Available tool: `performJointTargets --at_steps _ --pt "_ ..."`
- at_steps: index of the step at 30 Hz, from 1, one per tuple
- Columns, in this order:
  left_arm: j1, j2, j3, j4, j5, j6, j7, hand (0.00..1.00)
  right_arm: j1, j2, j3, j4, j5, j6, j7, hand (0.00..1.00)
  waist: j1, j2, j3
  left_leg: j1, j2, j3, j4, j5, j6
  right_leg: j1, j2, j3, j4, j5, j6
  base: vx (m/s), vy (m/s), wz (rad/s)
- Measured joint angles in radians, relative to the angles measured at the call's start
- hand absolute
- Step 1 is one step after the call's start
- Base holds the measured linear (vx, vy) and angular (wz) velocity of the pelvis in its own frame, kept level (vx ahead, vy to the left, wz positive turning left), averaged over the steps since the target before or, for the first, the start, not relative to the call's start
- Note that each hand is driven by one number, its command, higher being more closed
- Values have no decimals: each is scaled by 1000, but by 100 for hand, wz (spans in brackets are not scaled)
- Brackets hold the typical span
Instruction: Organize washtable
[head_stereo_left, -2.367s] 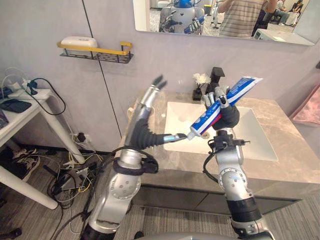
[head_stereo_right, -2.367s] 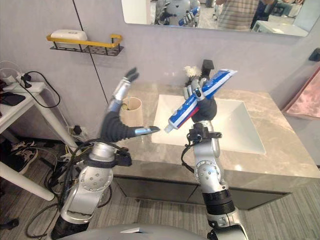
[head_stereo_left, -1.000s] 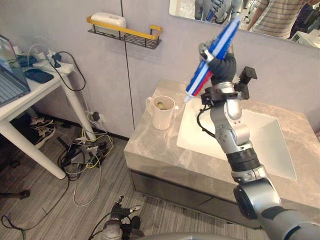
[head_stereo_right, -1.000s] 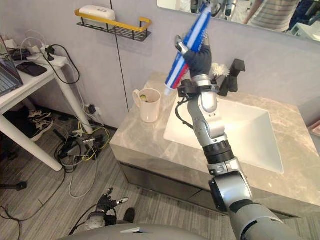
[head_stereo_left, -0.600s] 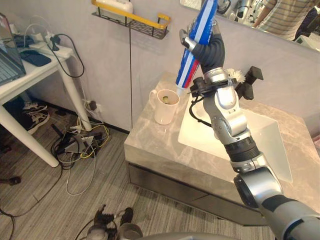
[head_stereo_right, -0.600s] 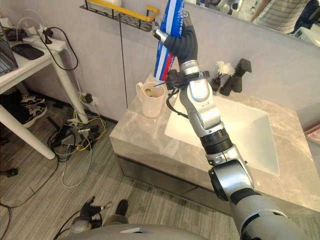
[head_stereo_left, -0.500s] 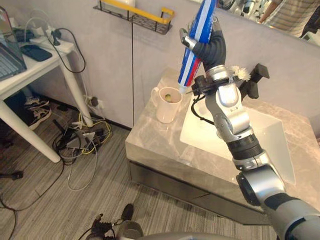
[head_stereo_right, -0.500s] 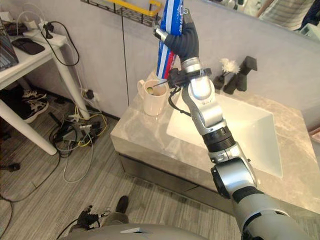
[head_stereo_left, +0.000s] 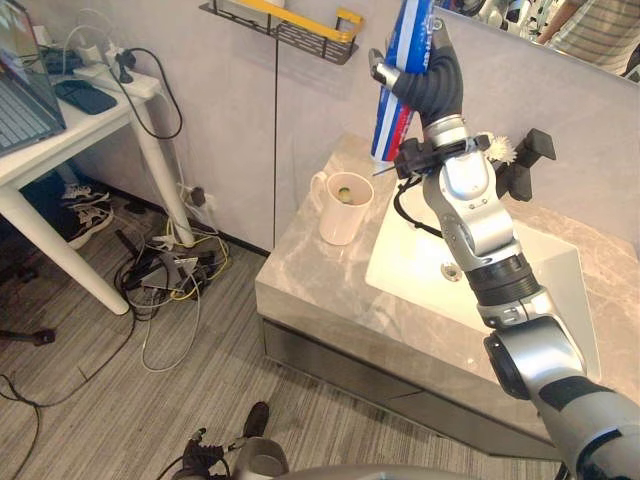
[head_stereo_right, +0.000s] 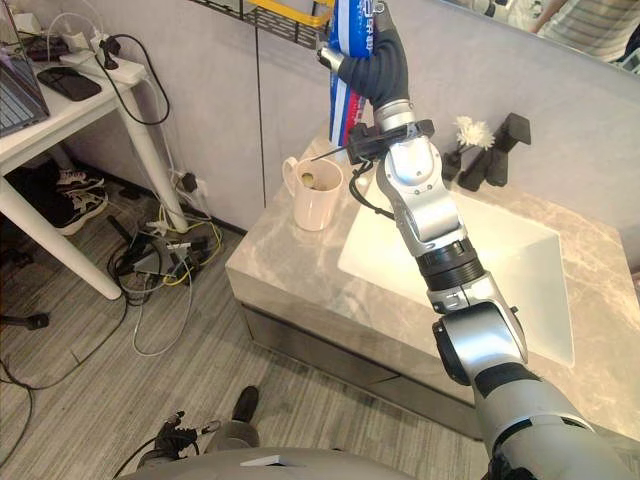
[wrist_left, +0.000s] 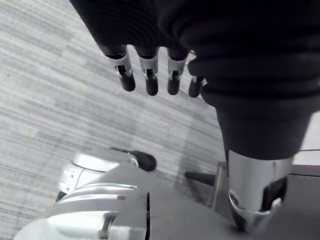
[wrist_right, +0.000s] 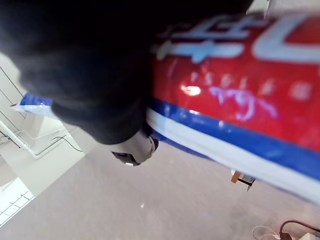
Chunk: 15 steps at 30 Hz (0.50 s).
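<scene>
The right robot hand (head_stereo_left: 428, 85) is gripping the toothpaste tube (head_stereo_left: 389, 124), its fingers clamped around the middle. Compared with a couple of seconds ago, the tube is no longer lying slanted over the sink (head_stereo_left: 430, 270). It is now standing almost upright in the air with its cap end pointing down, and it has travelled to the left end of the bench (head_stereo_left: 320, 290). The lower end is hanging close above the rim of the cream mug (head_stereo_left: 342, 208), on the side nearer the sink. Whether it is right over the opening cannot be told. The mug is standing upright on the bench near its left back corner, with nothing touching it. The left robot hand (wrist_left: 148, 75), which was raised beside the tube's cap earlier, is now hanging low with its fingers apart and relaxed, holding nothing.

The head views are taking in most of the bench, the black tap (head_stereo_left: 525, 165) behind the sink and the yellow-railed wall rack (head_stereo_left: 300, 25). The right wrist view is showing the tube from very close, with its red, blue and white bands and one fingertip (wrist_right: 132, 150) curling against it. The left wrist view is showing that arm's fingers dangling over the grey striped floor (wrist_left: 45, 90).
</scene>
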Motion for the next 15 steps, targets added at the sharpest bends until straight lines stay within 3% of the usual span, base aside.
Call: performJointTargets --at_steps 11,15 --pt "-3 3 -2 -12 0 -7 -1 0 0 1 4 21 0 2 14 100 7 -4 30 -28 -1 -10 0 4 -3 -23 0 -4 1 0 -1 7 -3 1" --pt "-5 2 -6 -17 1 -6 -2 0 0 1 4 41 0 22 13 100 14 -4 30 -32 -2 -17 3 7 -7 -23 2 -4 -1 -3 -4 41 -22 5"
